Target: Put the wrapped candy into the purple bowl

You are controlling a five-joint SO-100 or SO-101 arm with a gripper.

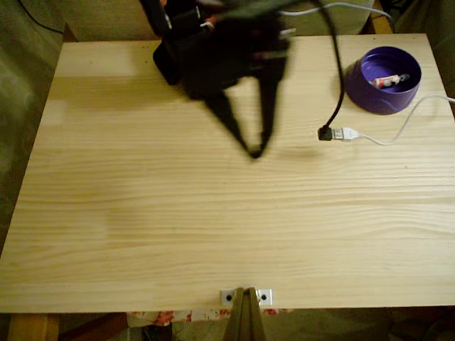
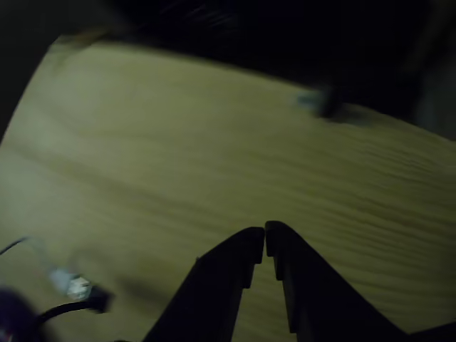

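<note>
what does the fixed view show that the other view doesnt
Fixed view: the purple bowl at the table's far right with the candy lying inside it, and the metal bracket at the near edge.

Other view: a close look at the gripper, its jaws shut with nothing between them.

Both: the wooden table, the gripper above it, and the joined black and white USB plugs with their cables.

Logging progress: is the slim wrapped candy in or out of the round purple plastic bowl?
In: the slim wrapped candy lies inside the round purple plastic bowl.
</note>
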